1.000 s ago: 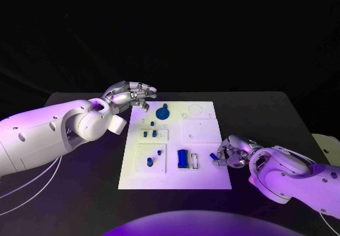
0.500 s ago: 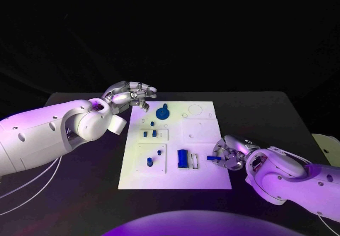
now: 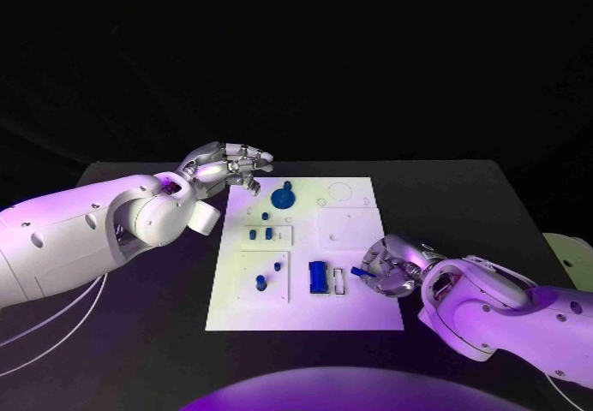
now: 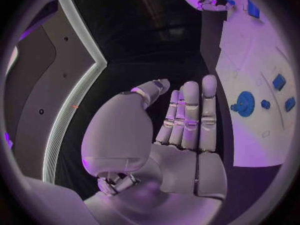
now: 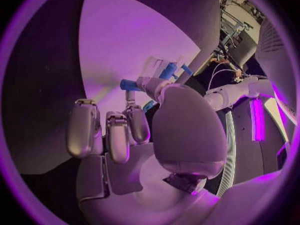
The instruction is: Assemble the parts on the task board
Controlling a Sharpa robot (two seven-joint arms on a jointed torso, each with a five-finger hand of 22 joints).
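Note:
The white task board [image 3: 350, 229] lies mid-table. On it are a round blue disc [image 3: 283, 199], small blue pieces [image 3: 260, 232] and an upright blue block [image 3: 318, 276] beside a narrow slot. My right hand [image 3: 393, 266] is over the board's near right part and pinches a small blue peg [image 3: 358, 271] just right of that block. The right wrist view has the peg [image 5: 129, 85] at the fingertips [image 5: 139, 116] over the board [image 5: 119, 40]. My left hand [image 3: 227, 163] hovers off the board's far left corner, holding nothing, fingers straight in the left wrist view [image 4: 185, 120].
More small blue pieces [image 3: 262, 281] sit in the near left panel of the board. The black table [image 3: 136, 342] spreads around the board on all sides. A pale object [image 3: 566, 248] lies at the table's right edge.
My right hand has shifted a little left over the board and turned, carrying the blue peg closer to the upright block. The left hand has not moved.

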